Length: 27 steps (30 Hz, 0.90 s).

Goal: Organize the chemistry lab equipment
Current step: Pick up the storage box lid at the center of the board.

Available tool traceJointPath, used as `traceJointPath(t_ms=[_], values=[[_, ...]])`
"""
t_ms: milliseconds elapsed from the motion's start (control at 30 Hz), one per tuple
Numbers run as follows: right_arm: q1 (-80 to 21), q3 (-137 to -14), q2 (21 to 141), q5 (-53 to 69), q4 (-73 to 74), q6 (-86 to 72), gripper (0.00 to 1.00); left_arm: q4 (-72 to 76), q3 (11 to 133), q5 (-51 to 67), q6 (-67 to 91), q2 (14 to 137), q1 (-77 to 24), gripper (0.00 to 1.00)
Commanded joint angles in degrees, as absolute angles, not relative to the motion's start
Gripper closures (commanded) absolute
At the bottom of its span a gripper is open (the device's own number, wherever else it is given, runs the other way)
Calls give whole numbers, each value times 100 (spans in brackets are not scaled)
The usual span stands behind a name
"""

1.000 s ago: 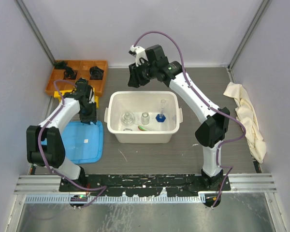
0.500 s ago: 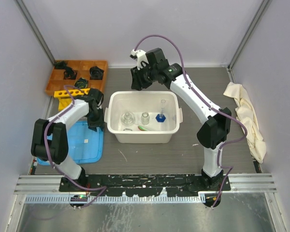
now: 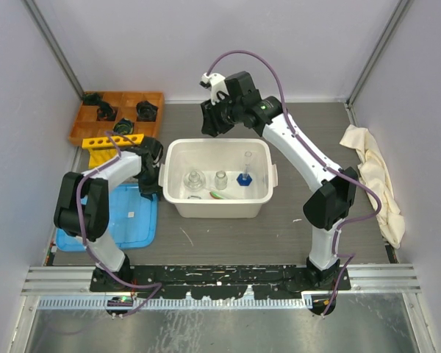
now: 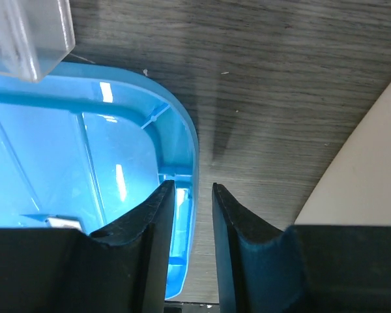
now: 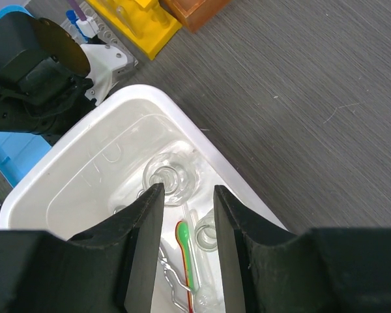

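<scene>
A white bin [image 3: 268, 170] holds a clear glass flask [image 3: 194, 180], a small glass jar [image 3: 220, 179], a tube on a blue base [image 3: 244, 175] and a green spoon [image 3: 220, 195]. The right wrist view shows the flask [image 5: 166, 176], spoon [image 5: 188, 254], jar [image 5: 208, 236] and metal forceps [image 5: 173, 285]. My right gripper [image 5: 188, 192] is open and empty, above the bin's far left corner [image 3: 214, 121]. My left gripper [image 4: 189, 195] is narrowly open, low between the bin and a blue lid [image 4: 85, 143], straddling the lid's rim. The yellow rack [image 3: 114, 141] stands left of the bin.
The orange tray [image 3: 153, 103] of black parts sits at the back left. The cream cloth [image 3: 375, 184] lies along the right wall. The blue lid [image 3: 125, 217] lies left of the bin. The bin wall [image 4: 371, 169] is close on my left gripper's right.
My left gripper has swung right, off the rack and lid, to the lid's right edge beside the bin. The yellow rack now shows. My right gripper shifted slightly right.
</scene>
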<state>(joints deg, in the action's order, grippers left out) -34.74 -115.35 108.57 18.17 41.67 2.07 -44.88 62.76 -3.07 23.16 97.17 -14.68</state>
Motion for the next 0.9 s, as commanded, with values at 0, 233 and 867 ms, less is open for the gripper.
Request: traceJointPath(t_ms=[0,233,867], values=[[-3450,-11552,10570,1745,3981,303,57,-4237,6236,-222,2347,9831,-1495,71],[-3454,-11579,10616,1689,4003,319,57,-4307,6210,-210,2321,9862,-1496,90],[-3453,-11619,10730,1793,3990,279,57,-6524,7890,-769,2158,9147,-1498,100]])
